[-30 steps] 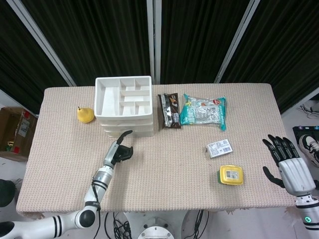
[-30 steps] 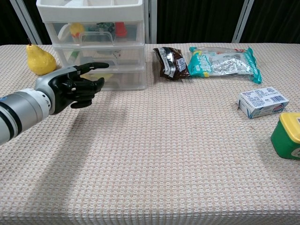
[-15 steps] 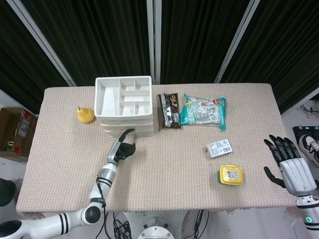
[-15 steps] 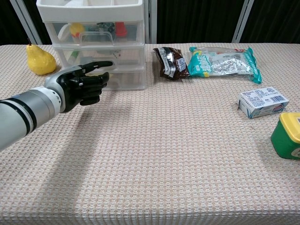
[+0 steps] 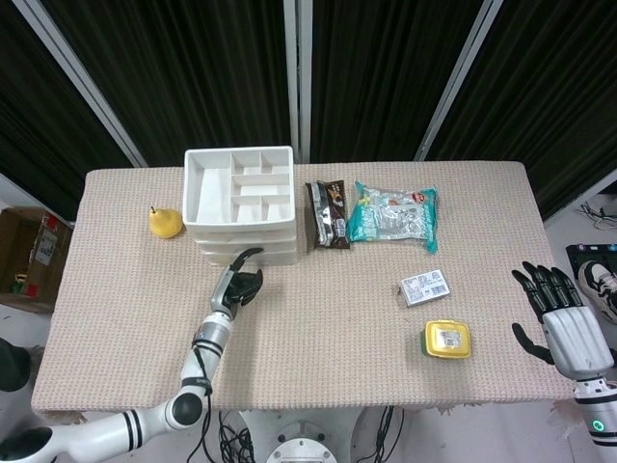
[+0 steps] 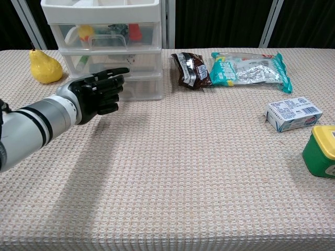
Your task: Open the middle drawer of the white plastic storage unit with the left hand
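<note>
Chest view: white plastic storage unit (image 6: 107,49) stands at the table's far left; all its drawers look shut. The middle drawer (image 6: 112,64) sits flush with the ones above and below. Left hand (image 6: 99,93) hovers just in front of the unit's lower front, fingers curled in with one extended toward the drawers, holding nothing; contact with the unit cannot be told. Yellow pear (image 6: 45,66) lies just left of the unit.

Head view: right hand (image 5: 559,316) is off the table's right edge, fingers spread, empty. Dark snack packet (image 5: 328,214) and teal bag (image 5: 393,215) lie right of the unit. White box (image 5: 425,287) and yellow-lidded tub (image 5: 446,340) sit nearer the right side.
</note>
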Robot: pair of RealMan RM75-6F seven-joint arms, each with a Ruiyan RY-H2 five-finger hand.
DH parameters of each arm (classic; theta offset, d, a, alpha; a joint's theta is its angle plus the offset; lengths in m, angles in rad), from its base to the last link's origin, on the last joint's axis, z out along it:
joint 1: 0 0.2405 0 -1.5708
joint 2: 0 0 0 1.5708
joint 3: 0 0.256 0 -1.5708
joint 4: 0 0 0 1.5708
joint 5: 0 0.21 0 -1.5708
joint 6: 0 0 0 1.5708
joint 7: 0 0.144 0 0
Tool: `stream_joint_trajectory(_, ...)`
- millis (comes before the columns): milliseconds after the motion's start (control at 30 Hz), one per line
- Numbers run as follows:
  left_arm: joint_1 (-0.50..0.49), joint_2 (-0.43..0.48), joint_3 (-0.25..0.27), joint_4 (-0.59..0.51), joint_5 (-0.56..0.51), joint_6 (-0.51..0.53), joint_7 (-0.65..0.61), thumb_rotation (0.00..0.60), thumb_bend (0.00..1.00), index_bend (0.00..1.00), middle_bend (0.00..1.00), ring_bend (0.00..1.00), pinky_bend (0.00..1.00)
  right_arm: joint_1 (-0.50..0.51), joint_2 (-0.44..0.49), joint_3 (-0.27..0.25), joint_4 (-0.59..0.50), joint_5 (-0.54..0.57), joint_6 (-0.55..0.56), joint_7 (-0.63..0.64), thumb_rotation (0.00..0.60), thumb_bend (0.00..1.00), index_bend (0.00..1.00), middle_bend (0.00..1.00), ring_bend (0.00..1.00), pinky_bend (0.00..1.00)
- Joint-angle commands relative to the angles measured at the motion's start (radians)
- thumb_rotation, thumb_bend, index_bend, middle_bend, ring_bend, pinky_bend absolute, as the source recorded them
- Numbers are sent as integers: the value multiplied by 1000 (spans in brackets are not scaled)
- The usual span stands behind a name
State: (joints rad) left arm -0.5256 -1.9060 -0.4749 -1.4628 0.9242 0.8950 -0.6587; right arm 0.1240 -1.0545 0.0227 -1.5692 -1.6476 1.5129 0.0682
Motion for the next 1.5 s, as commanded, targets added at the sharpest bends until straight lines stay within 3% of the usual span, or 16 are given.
stream_joint_trajectory(33, -1, -10, -6, 12, 4, 10, -3, 600, 556, 227, 953, 1000, 1000, 0, 0, 0, -1, 1, -1, -1, 600, 297, 0, 0, 0, 0)
stream_joint_trajectory(500, -4, -12, -7, 27, 8, 5, 9, 600, 557, 340, 953, 1000, 1000, -1, 1, -2, -6, 3, -5, -8, 600, 298, 0, 0, 0, 0)
stream_joint_trajectory(967, 37, -6, 49, -5, 59, 35, 7, 600, 557, 417, 953, 1000, 1000, -1, -3, -5, -7, 1, -9, -15, 600, 297, 0, 0, 0, 0)
stream_joint_trajectory(1200, 79, 16, 98, -53, 127, 104, 32, 600, 558, 187, 950, 1000, 1000, -2, -2, -7, -8, -2, -7, -12, 600, 297, 0, 0, 0, 0)
stream_joint_trajectory(1500, 144, 85, 177, -157, 161, 216, 185, 600, 558, 140, 915, 1000, 1000, -1, -6, -10, 8, -11, -3, 17, 600, 298, 0, 0, 0, 0)
